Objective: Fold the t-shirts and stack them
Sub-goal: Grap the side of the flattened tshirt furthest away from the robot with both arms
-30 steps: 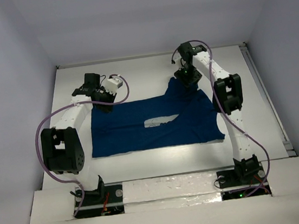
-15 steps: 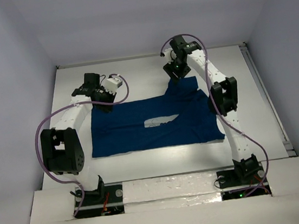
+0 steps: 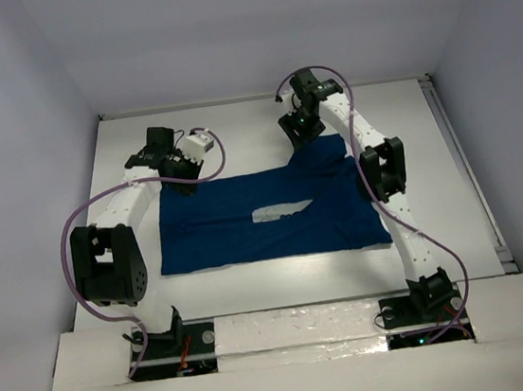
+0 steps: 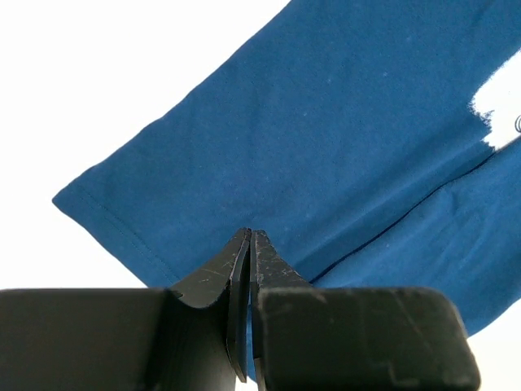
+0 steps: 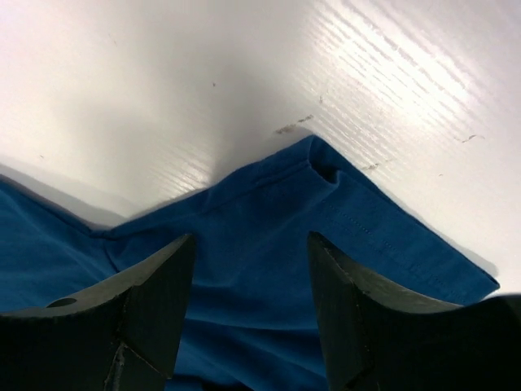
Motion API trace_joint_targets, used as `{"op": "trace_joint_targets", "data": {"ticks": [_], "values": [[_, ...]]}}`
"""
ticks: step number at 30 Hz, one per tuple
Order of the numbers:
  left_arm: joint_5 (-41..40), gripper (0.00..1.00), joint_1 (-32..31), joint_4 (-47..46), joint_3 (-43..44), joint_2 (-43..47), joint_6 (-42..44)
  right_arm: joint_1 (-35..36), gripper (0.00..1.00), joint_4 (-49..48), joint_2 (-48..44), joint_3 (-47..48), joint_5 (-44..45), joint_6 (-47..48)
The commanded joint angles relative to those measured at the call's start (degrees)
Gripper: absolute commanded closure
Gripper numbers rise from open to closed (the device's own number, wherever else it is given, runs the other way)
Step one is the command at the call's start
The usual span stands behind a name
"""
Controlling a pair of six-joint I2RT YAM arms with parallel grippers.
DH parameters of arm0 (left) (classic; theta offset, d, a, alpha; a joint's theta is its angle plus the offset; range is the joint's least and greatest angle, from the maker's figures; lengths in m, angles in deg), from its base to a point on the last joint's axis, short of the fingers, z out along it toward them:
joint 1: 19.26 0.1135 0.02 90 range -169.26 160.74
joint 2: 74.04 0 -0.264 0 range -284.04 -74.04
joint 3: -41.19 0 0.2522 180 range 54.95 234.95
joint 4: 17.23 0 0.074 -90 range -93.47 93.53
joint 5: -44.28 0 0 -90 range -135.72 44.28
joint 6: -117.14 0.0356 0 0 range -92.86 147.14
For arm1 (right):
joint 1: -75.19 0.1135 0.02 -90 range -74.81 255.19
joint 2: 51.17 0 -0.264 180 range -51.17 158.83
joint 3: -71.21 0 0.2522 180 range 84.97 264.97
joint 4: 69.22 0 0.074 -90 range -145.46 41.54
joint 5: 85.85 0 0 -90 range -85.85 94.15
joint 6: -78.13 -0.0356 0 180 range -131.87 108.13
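The left gripper has its two black fingers pressed together, with only a hairline seam between them. In the left wrist view the tips are over the plain cloth, in from the stitched hem of the dark navy blue short-sleeved cloth t-shirt. Whether any cloth is pinched between them cannot be told. From above, this left gripper is at the far left corner of the t-shirt.

The right gripper has its fingers spread wide and holds nothing. Between them, in the right wrist view, shows a sleeve of the t-shirt, its hemmed end slightly rumpled and folded over at one corner. From above, the right gripper is over that sleeve, which juts toward the far edge. How high it stands above the cloth cannot be told.

The t-shirt lies flat across the middle of the smooth white tabletop, its long side running left to right, with the sleeve under the right gripper as its farthest part. A whitish printed patch shows near its centre along a crease, and a corner of that patch is visible at the right edge of the left wrist view. Bare tabletop lies beyond the sleeve
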Motion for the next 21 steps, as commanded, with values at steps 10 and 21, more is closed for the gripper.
{"op": "trace_joint_targets", "data": {"ticks": [10, 21], "values": [[0.2, 1.0, 0.27, -1.29, -1.71, 3.43, -0.82, 1.98, 0.44, -2.35, 1.8, 3.66, -1.9, -2.92], [-0.42, 1.0, 0.27, -0.23, -1.53, 5.89, -0.38, 3.04, 0.49, -1.73, -0.05, -1.52, 3.37, -6.52]]}}
